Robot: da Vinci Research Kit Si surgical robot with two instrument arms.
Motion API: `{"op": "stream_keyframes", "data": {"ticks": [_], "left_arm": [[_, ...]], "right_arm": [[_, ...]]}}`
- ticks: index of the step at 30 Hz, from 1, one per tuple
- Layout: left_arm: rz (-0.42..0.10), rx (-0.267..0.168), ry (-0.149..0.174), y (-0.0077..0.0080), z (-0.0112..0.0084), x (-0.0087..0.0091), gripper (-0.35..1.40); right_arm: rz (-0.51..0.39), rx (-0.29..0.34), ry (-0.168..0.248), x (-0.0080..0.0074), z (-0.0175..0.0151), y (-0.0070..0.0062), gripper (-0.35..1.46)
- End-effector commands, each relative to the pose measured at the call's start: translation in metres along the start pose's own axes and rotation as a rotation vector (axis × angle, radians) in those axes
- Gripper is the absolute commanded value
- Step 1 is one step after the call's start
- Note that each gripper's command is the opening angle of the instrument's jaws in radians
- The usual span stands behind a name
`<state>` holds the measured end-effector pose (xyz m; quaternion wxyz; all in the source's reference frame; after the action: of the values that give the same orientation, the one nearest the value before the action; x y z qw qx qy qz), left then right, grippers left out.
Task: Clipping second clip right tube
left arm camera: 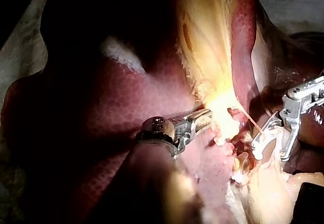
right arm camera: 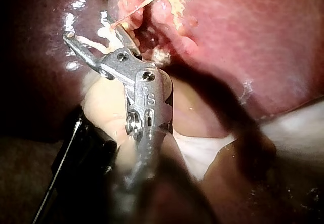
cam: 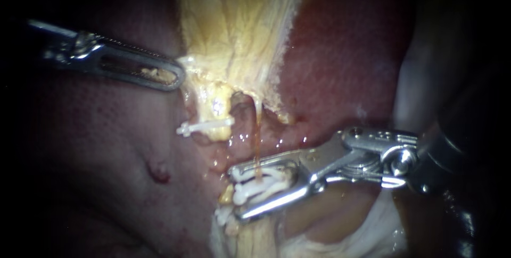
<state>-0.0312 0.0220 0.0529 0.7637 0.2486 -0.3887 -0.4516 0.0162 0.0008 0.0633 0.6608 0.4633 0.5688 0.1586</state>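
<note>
Lying crosswise, the clip straddles the upright left tube.

A pale, wrinkled cloth shows at the outer edges in the left wrist view. Light falls in a narrow pool, leaving the surroundings dark.

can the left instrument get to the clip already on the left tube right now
Probably yes: that clip sits just below the left instrument with only open liver between. The right instrument, holding a second clip at the thin right tube, is lower and out of the way.
</note>
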Motion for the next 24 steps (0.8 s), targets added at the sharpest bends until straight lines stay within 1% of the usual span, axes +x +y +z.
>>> {"op": "stream_keyframes", "data": {"ticks": [1, 10, 18, 24], "left_arm": [[0.000, 0.000, 0.000, 0.0000, 0.0000, 0.0000, -0.35], [0.000, 0.000, 0.000, 0.0000, 0.0000, 0.0000, -0.35], [0.000, 0.000, 0.000, 0.0000, 0.0001, 0.0000, -0.35], [0.000, -0.001, 0.000, 0.0000, 0.0001, 0.0000, -0.35]], "right_arm": [[0.000, -0.001, -0.001, -0.0001, -0.0001, 0.0001, 0.47], [-0.001, -0.001, -0.001, -0.0006, -0.0013, 0.0006, 0.33], [-0.001, 0.000, -0.002, -0.0009, -0.0019, 0.0013, 0.14], [-0.001, 0.001, -0.002, -0.0010, -0.0021, 0.0014, -0.09]]}}
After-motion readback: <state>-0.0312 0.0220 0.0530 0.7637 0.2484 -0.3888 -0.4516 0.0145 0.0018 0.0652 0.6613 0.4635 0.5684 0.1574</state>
